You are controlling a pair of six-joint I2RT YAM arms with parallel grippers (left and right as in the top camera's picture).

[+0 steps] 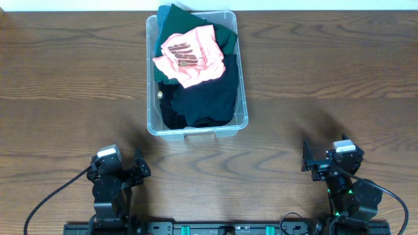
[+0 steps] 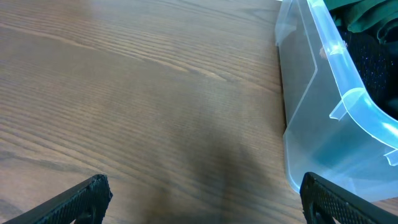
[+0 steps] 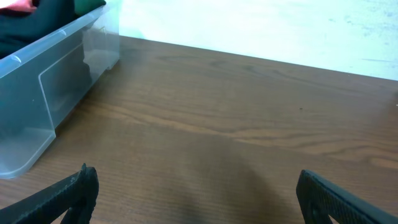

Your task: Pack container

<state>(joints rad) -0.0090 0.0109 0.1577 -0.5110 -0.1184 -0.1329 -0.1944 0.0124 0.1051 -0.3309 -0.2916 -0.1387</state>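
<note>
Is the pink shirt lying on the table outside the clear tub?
No, the pink shirt lies inside the container, on top of the dark clothes packed there.

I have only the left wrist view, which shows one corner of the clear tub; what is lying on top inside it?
Observer: A pink garment with dark lettering lies on top, toward the far end of the container.
Operator: Thank you. How are the clothes beneath it arranged?
Observer: A dark green garment sits at the far end, and a dark navy garment fills the near half.
Operator: And the right arm?
Observer: The right gripper is open and holding nothing, well back from the container on its right side.
</note>
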